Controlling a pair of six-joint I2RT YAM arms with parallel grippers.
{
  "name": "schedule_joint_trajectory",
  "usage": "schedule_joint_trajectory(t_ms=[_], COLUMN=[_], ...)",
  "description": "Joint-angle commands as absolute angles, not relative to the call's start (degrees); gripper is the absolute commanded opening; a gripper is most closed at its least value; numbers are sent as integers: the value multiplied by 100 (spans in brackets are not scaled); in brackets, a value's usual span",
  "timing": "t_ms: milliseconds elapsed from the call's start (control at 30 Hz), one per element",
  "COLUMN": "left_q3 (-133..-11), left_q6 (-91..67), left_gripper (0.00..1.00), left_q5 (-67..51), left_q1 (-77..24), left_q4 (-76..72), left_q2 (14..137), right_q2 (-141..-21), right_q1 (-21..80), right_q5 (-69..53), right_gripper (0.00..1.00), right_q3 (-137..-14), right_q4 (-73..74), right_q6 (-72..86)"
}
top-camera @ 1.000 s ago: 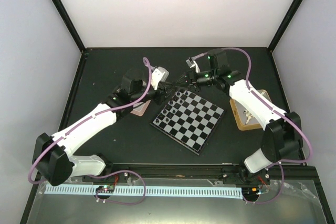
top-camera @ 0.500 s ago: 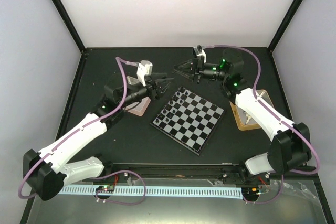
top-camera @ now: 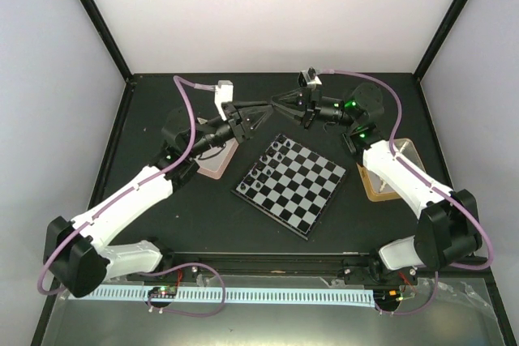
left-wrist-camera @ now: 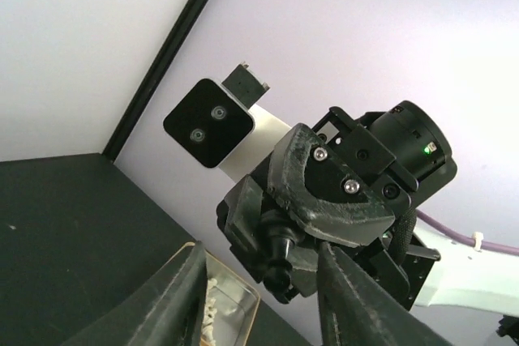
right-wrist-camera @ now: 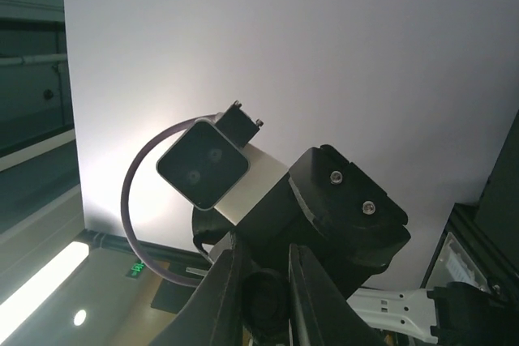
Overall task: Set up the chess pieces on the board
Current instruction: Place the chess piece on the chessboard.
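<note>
Pinching what seems a black piece (left-wrist-camera: 278, 253), right jaws face parted left jaws.

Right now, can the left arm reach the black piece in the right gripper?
Probably yes: the left gripper is open and faces the black piece, pinched in the right gripper in mid-air, nothing between them.

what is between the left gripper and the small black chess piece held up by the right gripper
Nothing visible. The left gripper, jaws open, faces the small black chess piece pinched in the right gripper. Both are raised in mid-air, tip to tip, with only air between them.
</note>
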State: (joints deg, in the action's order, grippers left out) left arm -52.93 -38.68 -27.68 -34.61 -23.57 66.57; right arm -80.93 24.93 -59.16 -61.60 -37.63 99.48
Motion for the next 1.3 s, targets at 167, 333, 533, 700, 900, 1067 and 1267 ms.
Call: schedule_joint_trajectory(t_ms=[167, 333, 533, 700, 900, 1067, 1267], left_q3=[-5713, -5715, -5709, -5652, -5677, -5803, -6090], left_q6=[-4696, -4569, -4143, -3858, -3354, -2950, -1927], left_gripper=[17, 9, 2, 2, 1, 1, 1], left_q5=[-3502, -3401, -3213, -3205, -3064, -2918, -2272], left_q1=[-3423, -3427, -3382, -3367, -3364, -3362, -3496], left_q4=[-3309, -3194, -2738, -2247, -1436, -504, 1861], left_q2=[7131, 7123, 6982, 6880, 6677, 6620, 6817], right_q2=[-7980, -7982, -7922, -7910, -7911, -7906, -7849], right_q1=[2452, 2452, 2452, 2428, 2334, 2267, 2088], right_q5=[-5976, -5989, -6015, -5956, -5836, -5648, -5087], right_gripper=[11, 11, 19, 36, 52, 58, 61], right_q3=[-6032, -6003, -6118, -6265, -6330, -6428, -6463], right_q4=[-4166, -3977, -2981, -2056, -1302, -414, 842], right_q6=[10181, 9986, 9139, 8350, 7667, 7009, 6114])
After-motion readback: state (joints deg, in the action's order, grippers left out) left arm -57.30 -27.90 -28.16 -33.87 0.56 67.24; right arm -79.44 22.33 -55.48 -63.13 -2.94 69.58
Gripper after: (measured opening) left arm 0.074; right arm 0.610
